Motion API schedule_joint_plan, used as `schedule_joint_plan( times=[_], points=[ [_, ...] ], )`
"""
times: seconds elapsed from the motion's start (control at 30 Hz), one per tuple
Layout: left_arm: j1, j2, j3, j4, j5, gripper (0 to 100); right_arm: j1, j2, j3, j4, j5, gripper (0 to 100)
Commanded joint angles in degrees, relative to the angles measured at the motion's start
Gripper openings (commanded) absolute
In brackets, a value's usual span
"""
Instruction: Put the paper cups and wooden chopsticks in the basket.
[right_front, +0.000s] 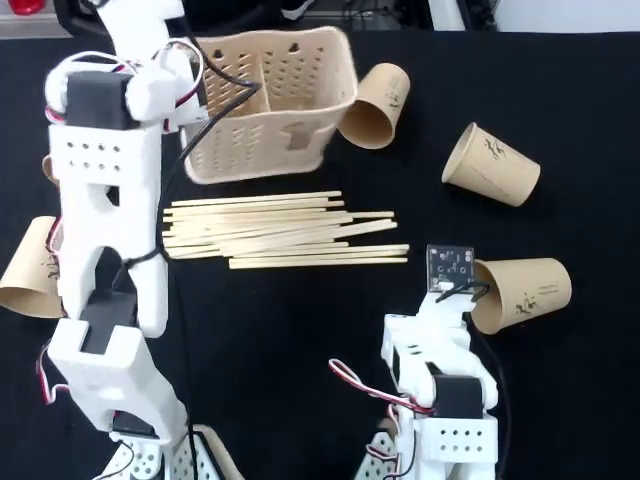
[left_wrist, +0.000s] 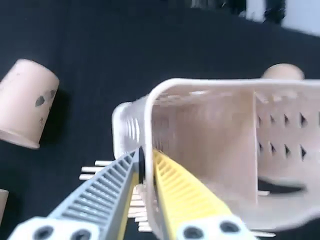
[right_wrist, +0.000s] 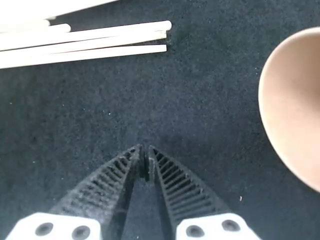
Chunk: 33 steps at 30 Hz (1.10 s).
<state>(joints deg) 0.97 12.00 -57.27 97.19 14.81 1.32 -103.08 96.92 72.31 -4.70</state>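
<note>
The left claw (left_wrist: 142, 165) is clenched on the side wall of the basket (right_front: 270, 100), grey finger outside, yellow one inside; the basket sits tilted at the far side of the black table (right_front: 560, 400); the wooden chopsticks (right_front: 280, 232) lie piled just nearer than it; a paper cup (right_front: 375, 105) lies on its side just beside the basket's right corner; a second cup (right_front: 492, 166) lies farther right; a third cup (right_front: 522, 292) lies beside the right claw (right_wrist: 145, 161), which is pinched together on nothing; a fourth cup (right_front: 30, 270) lies at the left edge.

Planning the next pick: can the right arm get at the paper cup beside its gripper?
Probably yes: the right gripper is beside the paper cup with only bare table between; its shut jaws must open first.
</note>
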Motion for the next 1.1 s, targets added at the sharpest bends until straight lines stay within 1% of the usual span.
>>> schedule_joint_plan(
  times=[0.0, 0.17, 0.27, 0.4, 0.57, 0.77, 0.9, 1.07],
  points=[
    [-0.7, 1.8, -4.1, -2.7, 0.6, 3, 0.4, -2.8, -0.3, 0.2, 0.1, 2.2],
    [-2.2, 11.3, 1.4, -8.4, 0.6, 3, 0.4, -2.8, -0.3, 1.1, 0.1, 2.2],
    [-2.8, 16.9, 1.2, -8.8, 0.6, 3, 0.4, -2.8, -0.3, 1.1, 0.1, 2.2],
    [-3.5, 20.5, -2.8, -8.6, 0.6, 3, 0.4, -2.8, -0.3, 1.1, 0.1, 2.2],
    [-3.6, 20.4, -6.5, -8.6, 1.1, 3, 0.4, -2.8, -0.3, 1.1, 0.1, 2.2],
    [-1.6, 19.2, -18.2, -6.4, 0.4, 3, 0.4, -2.8, -0.3, 1.1, 0.1, 2.2],
    [-1.3, 21.8, -18.9, -6.6, -1.5, 3, 0.4, -2.8, -0.3, 1.1, 0.1, 2.2],
    [-2.2, 28.5, -19.3, -6.3, -1.5, 3, 0.4, -2.8, -0.3, 1.1, 0.1, 2.2]
  ],
)
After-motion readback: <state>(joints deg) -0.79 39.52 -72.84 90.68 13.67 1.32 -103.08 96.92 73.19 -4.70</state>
